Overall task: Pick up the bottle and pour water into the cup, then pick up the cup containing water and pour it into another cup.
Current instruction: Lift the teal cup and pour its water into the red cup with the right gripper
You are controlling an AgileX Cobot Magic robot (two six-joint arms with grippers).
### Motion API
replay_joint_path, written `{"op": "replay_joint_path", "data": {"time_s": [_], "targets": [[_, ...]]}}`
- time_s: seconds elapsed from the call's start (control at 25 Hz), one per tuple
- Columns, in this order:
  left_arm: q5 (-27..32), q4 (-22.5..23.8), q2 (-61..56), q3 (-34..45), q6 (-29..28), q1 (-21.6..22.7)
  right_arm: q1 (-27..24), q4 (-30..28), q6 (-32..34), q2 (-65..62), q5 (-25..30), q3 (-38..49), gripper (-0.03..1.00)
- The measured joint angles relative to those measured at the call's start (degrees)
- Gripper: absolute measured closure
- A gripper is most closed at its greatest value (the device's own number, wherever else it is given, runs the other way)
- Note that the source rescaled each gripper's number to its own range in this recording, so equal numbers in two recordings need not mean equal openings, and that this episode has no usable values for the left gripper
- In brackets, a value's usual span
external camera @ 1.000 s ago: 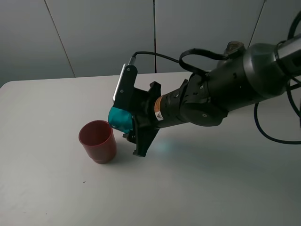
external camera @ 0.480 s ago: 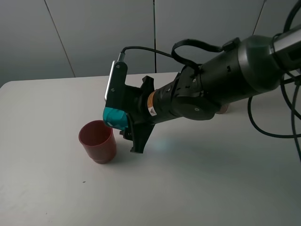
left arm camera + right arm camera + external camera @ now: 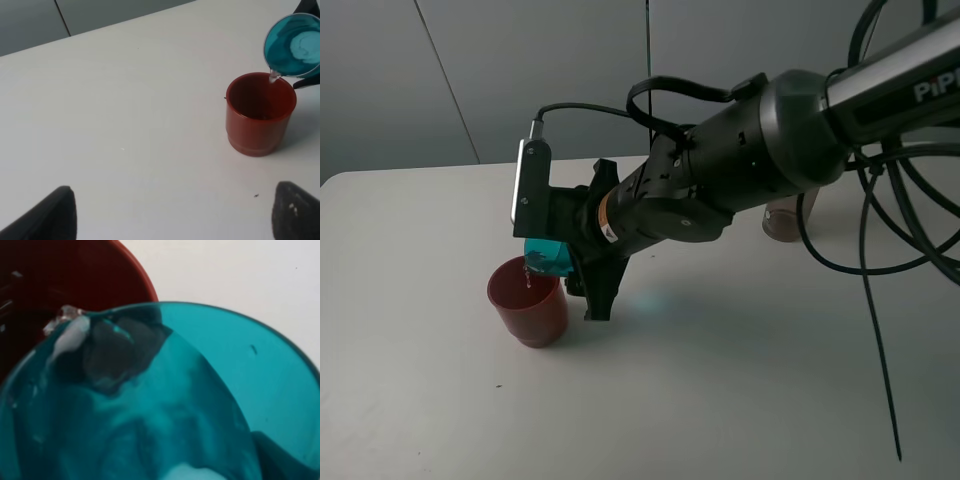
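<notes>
Now my right gripper [image 3: 570,268] is clamped on the teal cup [image 3: 546,256], tipped above the rim of the red cup [image 3: 527,302]. Thin water [image 3: 273,77] runs from it into the red cup.

The teal cup [image 3: 545,257] is tipped over the red cup [image 3: 528,300], water [image 3: 273,77] trickling in.
The red cup stands upright; the smoky grey-brown bottle [image 3: 785,218] stands well apart, partly hidden.
</notes>
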Motion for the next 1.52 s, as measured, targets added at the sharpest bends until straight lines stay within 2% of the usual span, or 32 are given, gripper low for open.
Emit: {"op": "replay_joint_path", "data": {"time_s": [0.72,1.28,1.52], "targets": [[0.0,0.0,0.0,0.0,0.0,0.0,0.6,-11.7,-0.2,0.2,2.3,-2.5,0.89],[0.0,0.0,0.0,0.0,0.0,0.0,0.6,-22.2,-0.3,0.2,-3.1,-2.5,0.89],[0.0,0.0,0.0,0.0,0.0,0.0,0.6,-22.9,-0.3,0.9,-3.4,-4.3,0.89]]}}
